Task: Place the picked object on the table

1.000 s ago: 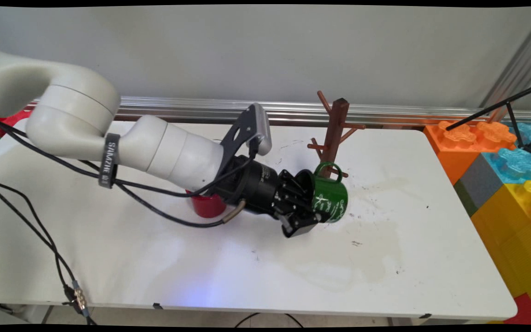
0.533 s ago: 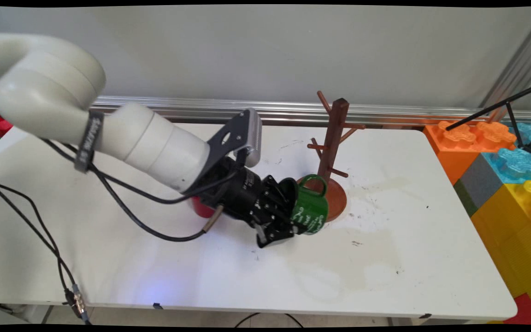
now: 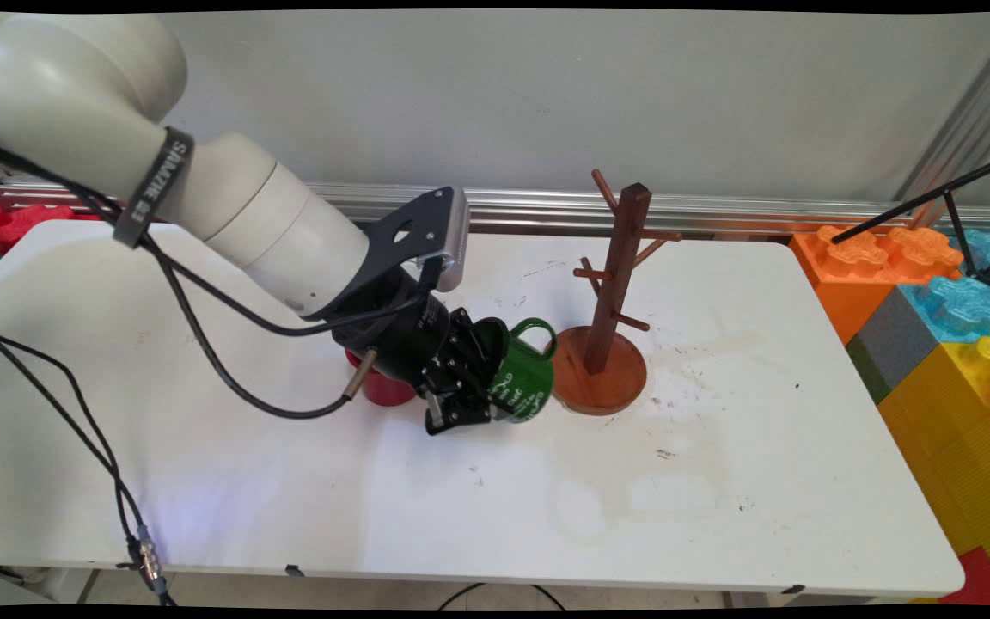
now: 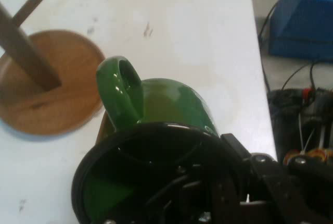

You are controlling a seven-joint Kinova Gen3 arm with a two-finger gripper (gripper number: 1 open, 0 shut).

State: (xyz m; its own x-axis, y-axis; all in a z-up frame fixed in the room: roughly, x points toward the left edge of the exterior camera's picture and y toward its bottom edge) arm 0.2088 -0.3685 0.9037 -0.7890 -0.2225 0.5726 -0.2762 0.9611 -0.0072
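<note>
Table (image 3: pixel 718 481): white, stained, against a grey wall.
Main view: gripper (image 3: pixel 469 391) clenched on green mug (image 3: pixel 522 383), tilted, handle up, just beside rack (image 3: pixel 607 344) at its 9 o'clock; red cup (image 3: pixel 379 389) behind the wrist.
Hand view: mug (image 4: pixel 156 109) gripped by the rim; rack (image 4: pixel 52 88) at 10 o'clock.
Progress: mug off the pegs, not set down.

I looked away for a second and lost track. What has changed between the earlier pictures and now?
The gripper, still shut on the green mug, has carried it leftward away from the wooden mug tree; the mug, which hid the tree's base a second ago, now sits clear of it, tilted, handle up. The tree, the red cup behind the arm and the table stayed put.
</note>
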